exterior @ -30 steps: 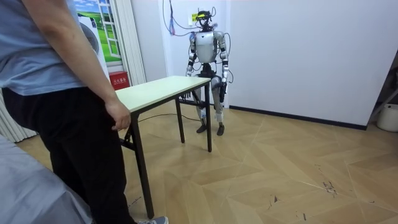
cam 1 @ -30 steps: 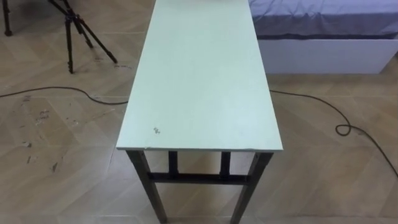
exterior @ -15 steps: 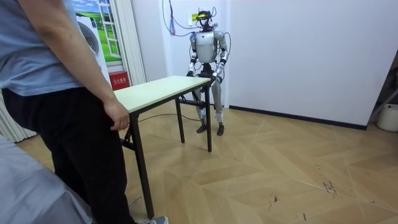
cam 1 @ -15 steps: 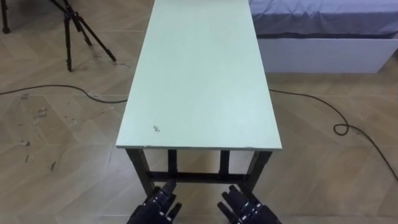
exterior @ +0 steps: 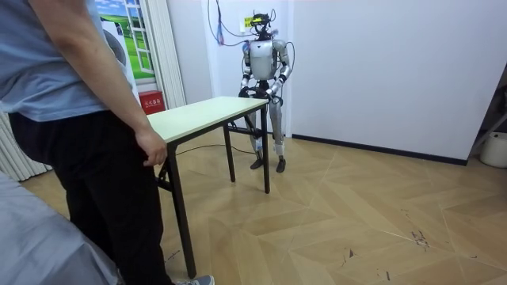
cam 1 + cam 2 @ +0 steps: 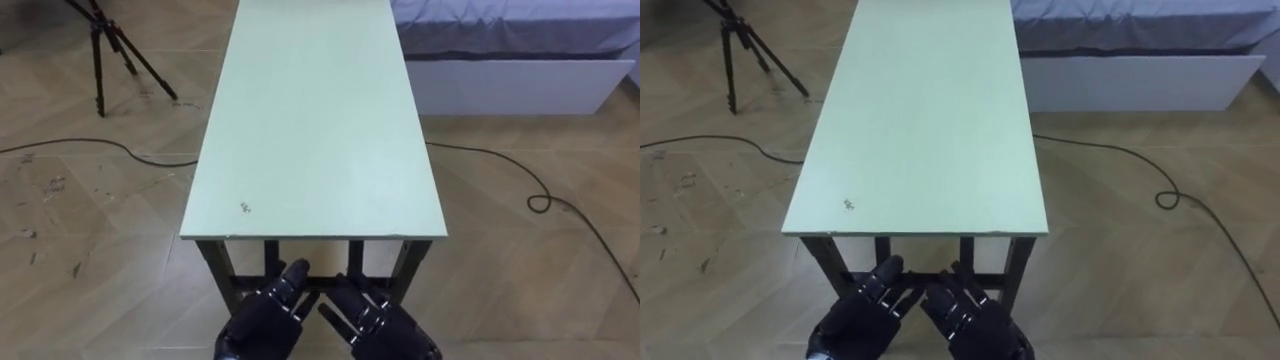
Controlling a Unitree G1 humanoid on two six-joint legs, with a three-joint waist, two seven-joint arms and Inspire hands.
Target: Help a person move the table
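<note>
A long table (image 6: 310, 120) with a pale green top and dark legs runs away from me, its short near edge just in front. Both my hands are raised below that edge, fingers straight and pointing towards the table frame. My left hand (image 6: 262, 318) and right hand (image 6: 385, 328) are side by side, open and holding nothing, apart from the top. In the room view I stand at the far end of the table (image 5: 206, 115), arms lifted to it. A person (image 5: 79, 119) stands at the other end with a hand (image 5: 150, 148) at the table's edge.
A dark tripod (image 6: 100, 50) stands on the wood floor at my left. A bed (image 6: 510, 50) with a white base lies at the right of the table's far part. Dark cables (image 6: 540, 200) cross the floor on both sides.
My two hands have come up from below the picture and moved forward towards the table's near edge. The table and the person stay where they were.
</note>
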